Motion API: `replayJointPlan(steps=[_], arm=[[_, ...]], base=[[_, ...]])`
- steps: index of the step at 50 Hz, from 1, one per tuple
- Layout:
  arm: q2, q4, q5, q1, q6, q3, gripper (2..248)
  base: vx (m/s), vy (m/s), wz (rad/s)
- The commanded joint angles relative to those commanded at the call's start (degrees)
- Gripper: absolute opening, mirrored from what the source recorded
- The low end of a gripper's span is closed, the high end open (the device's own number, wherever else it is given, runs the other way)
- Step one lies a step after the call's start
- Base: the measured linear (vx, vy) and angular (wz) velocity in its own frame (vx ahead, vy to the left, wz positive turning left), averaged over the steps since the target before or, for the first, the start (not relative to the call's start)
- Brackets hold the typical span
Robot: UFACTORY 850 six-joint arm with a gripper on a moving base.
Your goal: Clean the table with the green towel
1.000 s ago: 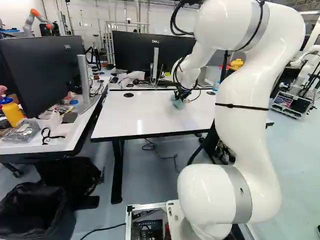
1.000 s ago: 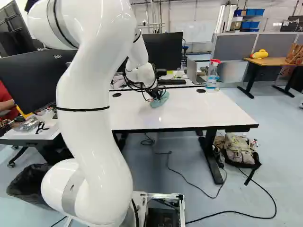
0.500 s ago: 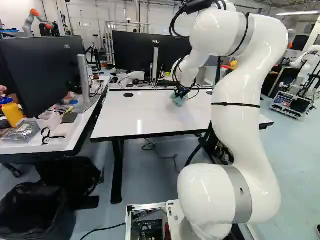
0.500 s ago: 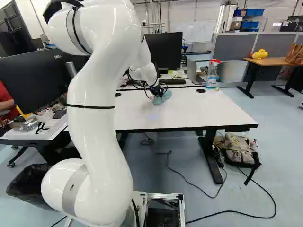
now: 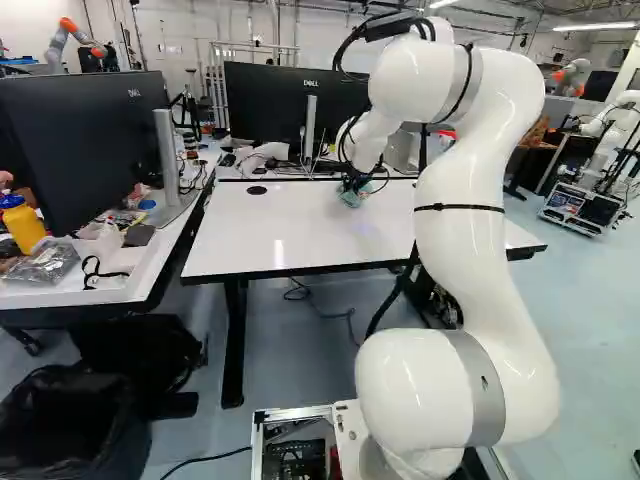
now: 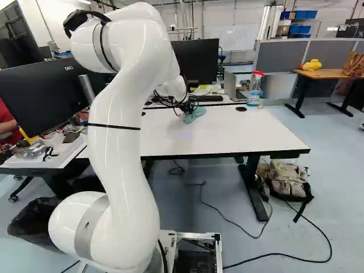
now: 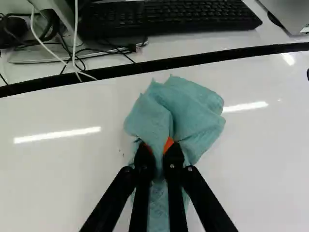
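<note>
The green towel (image 7: 198,111) is lying bunched near the far edge of the white table (image 6: 244,133), narrowing at its middle, its loose folds fanning out. The table's glossy, black-edged top is reflecting strips of light.

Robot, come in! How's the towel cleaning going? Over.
Black two-fingered gripper shut on crumpled green cloth towel. Towel on white table. Black keyboard beyond far edge, not in the way.
</note>
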Motion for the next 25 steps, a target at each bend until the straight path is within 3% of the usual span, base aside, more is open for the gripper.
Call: replayJointPlan(steps=[25], arm=[[1.56,0.0,0.0,3.69,0.0,2.15,39]], base=[[0.0,0.0,0.0]])
